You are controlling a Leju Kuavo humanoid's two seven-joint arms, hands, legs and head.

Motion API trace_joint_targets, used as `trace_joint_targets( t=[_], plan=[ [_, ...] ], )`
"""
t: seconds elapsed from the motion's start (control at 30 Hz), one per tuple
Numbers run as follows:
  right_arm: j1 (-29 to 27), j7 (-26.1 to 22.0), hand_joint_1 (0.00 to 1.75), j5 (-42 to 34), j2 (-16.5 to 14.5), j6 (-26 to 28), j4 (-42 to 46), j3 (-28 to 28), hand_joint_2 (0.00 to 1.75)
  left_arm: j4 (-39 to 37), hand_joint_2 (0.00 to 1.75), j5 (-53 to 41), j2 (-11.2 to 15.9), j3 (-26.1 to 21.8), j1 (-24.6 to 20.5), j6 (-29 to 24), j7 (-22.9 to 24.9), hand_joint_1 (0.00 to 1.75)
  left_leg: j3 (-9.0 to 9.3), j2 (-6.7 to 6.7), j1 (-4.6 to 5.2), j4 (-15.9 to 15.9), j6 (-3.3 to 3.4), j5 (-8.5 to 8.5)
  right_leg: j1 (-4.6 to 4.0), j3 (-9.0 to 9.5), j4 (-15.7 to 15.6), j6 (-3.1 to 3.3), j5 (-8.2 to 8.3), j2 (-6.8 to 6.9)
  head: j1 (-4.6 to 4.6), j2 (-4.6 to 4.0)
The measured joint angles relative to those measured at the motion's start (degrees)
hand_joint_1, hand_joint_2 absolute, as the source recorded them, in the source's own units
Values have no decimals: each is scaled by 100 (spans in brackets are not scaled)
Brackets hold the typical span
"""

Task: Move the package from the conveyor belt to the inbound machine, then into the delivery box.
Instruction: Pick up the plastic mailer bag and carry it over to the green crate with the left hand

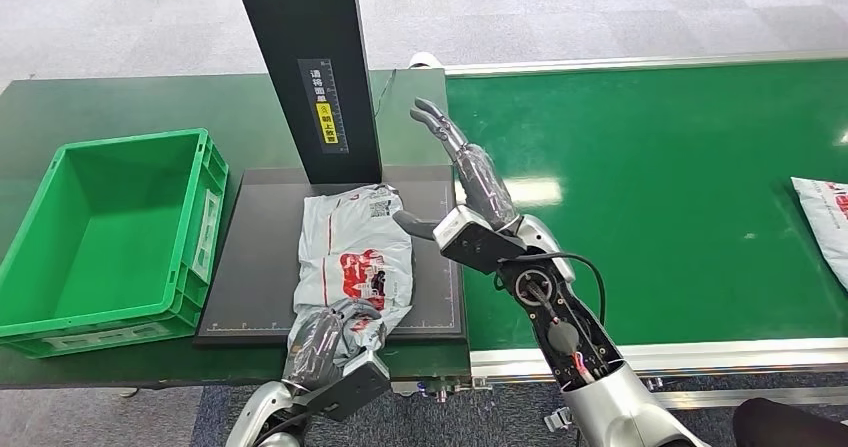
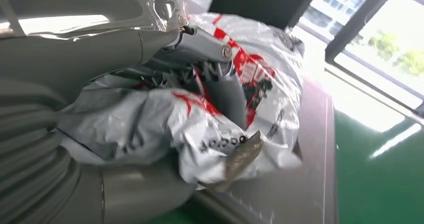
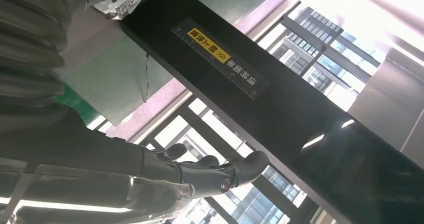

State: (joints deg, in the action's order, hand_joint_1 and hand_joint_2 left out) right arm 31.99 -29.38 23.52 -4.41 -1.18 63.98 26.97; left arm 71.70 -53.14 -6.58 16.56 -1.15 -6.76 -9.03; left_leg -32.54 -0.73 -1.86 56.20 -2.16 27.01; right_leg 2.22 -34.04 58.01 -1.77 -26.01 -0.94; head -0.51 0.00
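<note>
- Left hand [image 1: 325,342] grips the near end of the package [image 1: 352,257]; its fingers [image 2: 227,91] curl into the crinkly bag.
- Right hand [image 1: 470,182] is up in the air with fingers spread, holding nothing.
- Package lies on the dark machine plate [image 1: 250,267], just right of the green box [image 1: 100,237].

Dark green table [image 1: 120,97] with a glossy top, taken as the landmark. Grey carpet floor [image 1: 150,17] runs behind the table's far edge and shows again below its near edge. A thin dark cable [image 1: 379,92] lies on the table near the back, towards its right end. A second mailer bag [image 1: 825,217], white-grey with red print, lies flat well to the right of the table, cut off by the frame edge. A dark, unclear shape shows low in the view, right of the table. Big windows [image 3: 300,58] with dark frames stand beyond the table, with buildings outside.
</note>
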Motion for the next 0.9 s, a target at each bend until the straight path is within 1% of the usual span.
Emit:
trace_joint_targets(
  t=[0.2, 0.47, 0.57, 0.63, 0.73, 0.83, 0.9],
  plan=[
    [2, 1, 0, -1, 1, -22, 0, 0, 175, 131, 175, 56, -13, -172, 62, -184, -25, 175, -1, 0, 0, 0, 0, 0, 0, -1, 0, 0, 0, 0, -1, 0],
    [3, 3, 0, -1, -3, -37, 0, 0, 175, 170, 175, -27, -14, -245, 87, -342, -11, 175, -1, 0, 0, 0, 0, 0, 0, 0, 0, 0, 0, 0, -1, 0],
    [3, 3, 0, 1, -3, -42, 0, 0, 175, 227, 175, 32, -21, -261, 111, -536, -159, 175, -2, 0, 0, 0, 0, 0, 0, -1, 0, 0, 0, 0, 0, 0],
    [3, 5, 0, 3, -3, -51, 0, 1, 175, 328, 175, 92, -28, -279, 135, -879, -439, 175, -3, 0, 0, 0, 0, 0, 0, -2, 0, 0, 0, 0, -1, 0],
    [9, 7, 0, 6, -11, -81, 0, 5, 175, 576, 175, 121, -33, -316, 172, -1666, -1011, 175, -5, 0, 0, 0, 0, 0, 0, -4, 0, 0, 0, 0, -1, 0],
    [56, 8, 0, 1, -45, -145, -2, 11, 175, 883, 175, -319, -30, -341, 216, -2556, -1380, 175, -6, 1, 0, 0, 0, 0, 0, -5, 0, 0, 0, 1, -1, 0],
    [107, 10, 0, -4, -75, -172, -9, 18, 175, 1076, 175, -680, -18, -343, 229, -2947, -1477, 175, -6, 3, 0, 0, 0, 0, 0, -4, 0, 0, 0, 3, -2, 0]
  ],
)
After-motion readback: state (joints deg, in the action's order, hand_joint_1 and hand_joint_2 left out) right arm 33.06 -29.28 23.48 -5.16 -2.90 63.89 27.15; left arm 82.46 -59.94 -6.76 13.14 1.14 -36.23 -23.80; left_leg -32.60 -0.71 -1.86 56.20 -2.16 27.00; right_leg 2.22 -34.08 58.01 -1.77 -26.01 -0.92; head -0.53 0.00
